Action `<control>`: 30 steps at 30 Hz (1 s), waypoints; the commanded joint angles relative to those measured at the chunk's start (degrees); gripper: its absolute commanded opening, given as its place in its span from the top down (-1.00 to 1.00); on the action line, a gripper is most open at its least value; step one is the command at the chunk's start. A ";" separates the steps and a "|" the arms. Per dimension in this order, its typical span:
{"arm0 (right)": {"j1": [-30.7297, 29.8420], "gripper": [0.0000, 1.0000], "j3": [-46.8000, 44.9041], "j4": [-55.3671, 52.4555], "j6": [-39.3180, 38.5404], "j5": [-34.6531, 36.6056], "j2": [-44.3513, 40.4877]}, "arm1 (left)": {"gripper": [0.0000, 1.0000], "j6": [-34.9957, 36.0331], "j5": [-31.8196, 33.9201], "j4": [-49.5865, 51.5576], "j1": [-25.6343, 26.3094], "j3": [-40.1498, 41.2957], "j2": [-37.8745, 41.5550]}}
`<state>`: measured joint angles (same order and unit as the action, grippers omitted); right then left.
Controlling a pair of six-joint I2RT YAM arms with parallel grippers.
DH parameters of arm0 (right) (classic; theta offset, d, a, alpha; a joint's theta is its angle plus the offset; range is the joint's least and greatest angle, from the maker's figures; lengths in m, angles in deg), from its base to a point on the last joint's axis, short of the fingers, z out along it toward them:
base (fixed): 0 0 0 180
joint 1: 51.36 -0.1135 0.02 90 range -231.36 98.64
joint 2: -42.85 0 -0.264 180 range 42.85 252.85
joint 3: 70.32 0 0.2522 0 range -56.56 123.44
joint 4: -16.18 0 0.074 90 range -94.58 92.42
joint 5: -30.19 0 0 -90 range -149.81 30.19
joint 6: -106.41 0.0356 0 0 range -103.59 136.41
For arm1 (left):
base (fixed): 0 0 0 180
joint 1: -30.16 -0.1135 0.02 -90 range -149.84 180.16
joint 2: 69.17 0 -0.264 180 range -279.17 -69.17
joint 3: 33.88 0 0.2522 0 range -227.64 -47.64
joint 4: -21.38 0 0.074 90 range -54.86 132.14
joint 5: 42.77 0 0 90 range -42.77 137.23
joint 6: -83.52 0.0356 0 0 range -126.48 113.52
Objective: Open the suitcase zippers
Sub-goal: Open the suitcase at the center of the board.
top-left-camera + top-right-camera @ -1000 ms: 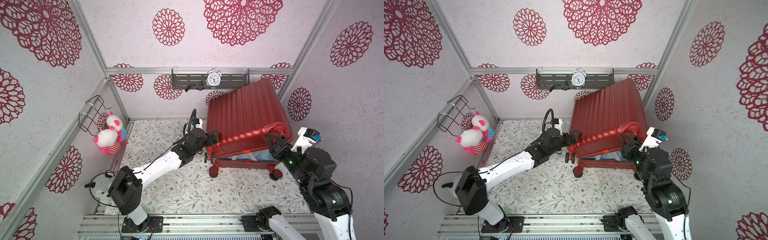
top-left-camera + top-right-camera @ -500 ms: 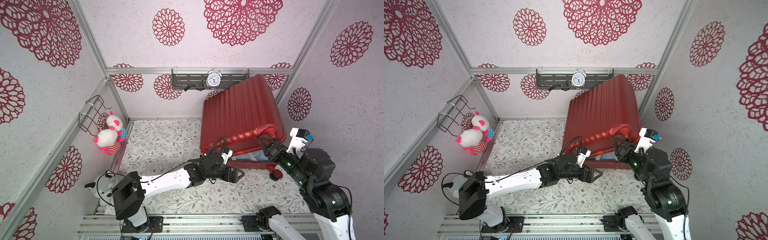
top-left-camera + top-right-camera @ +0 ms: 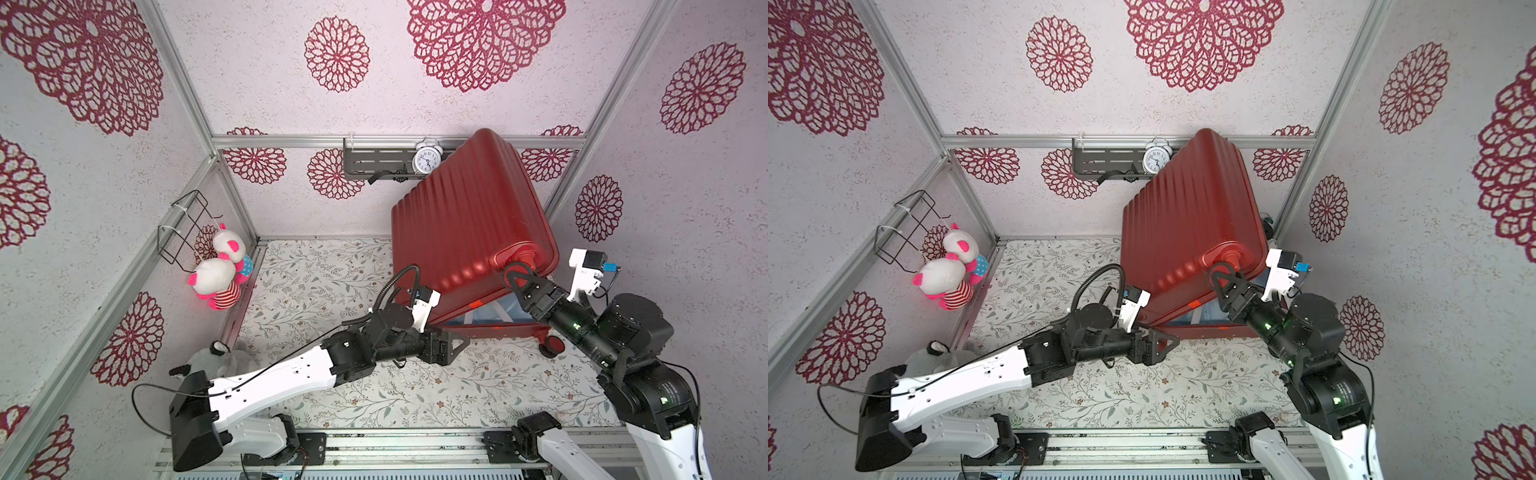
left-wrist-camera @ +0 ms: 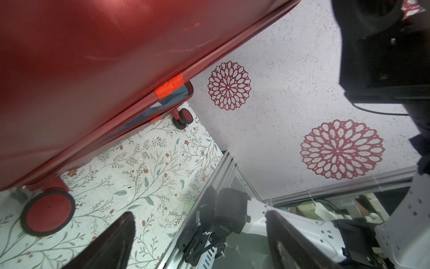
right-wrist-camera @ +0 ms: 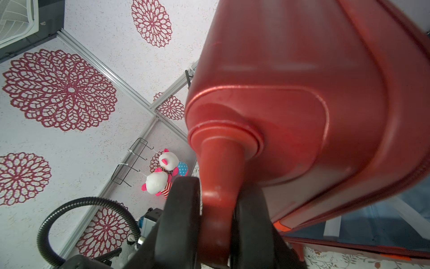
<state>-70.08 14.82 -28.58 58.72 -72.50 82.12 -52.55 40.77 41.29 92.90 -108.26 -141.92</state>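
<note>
The red suitcase [image 3: 465, 232] [image 3: 1187, 232] stands at the back right with its ribbed upper shell tilted up off the lower shell [image 3: 498, 332]. Light blue lining [image 3: 494, 311] shows in the gap. My right gripper [image 3: 517, 270] [image 5: 218, 193] is shut on the upper shell's wheel stem [image 5: 221, 167]. My left gripper [image 3: 459, 347] [image 4: 200, 233] hangs open and empty, high in front of the suitcase's front left corner, above a wheel [image 4: 46, 214]. The zippers' red track [image 4: 209, 53] runs along the parted seam; an orange tab [image 4: 168, 88] sits on it. I see no pulls.
An alarm clock [image 3: 426, 160] sits on the grey wall shelf just behind the raised shell. Plush toys [image 3: 220, 270] hang by a wire basket [image 3: 183, 224] on the left wall. A grey plush [image 3: 212, 357] lies near my left arm's base. The right wall is close.
My left arm swung from the suitcase's left side round to the front, still well above the table. My right gripper lifted the upper shell higher, widening the gap.
</note>
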 commanded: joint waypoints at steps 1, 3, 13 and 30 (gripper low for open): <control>-2.02 0.94 -0.49 15.54 -0.40 -12.24 -2.03 | -0.83 3.51 6.08 6.56 -1.62 1.99 5.27; -2.01 0.94 -2.58 19.31 2.35 -12.36 -2.20 | -0.84 3.37 6.66 7.72 -3.95 3.89 8.69; -2.10 0.97 -8.89 30.03 10.50 -9.98 -2.67 | -0.84 2.91 -0.51 6.33 -23.91 11.62 13.66; -18.41 1.00 -3.98 36.01 8.88 -4.69 6.14 | -0.83 4.05 -10.72 -0.69 -34.91 2.42 -4.15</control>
<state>-83.39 8.39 -6.16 76.95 -72.23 87.32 -49.36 32.40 43.11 58.63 -104.59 -144.94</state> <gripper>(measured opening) 0.489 0.914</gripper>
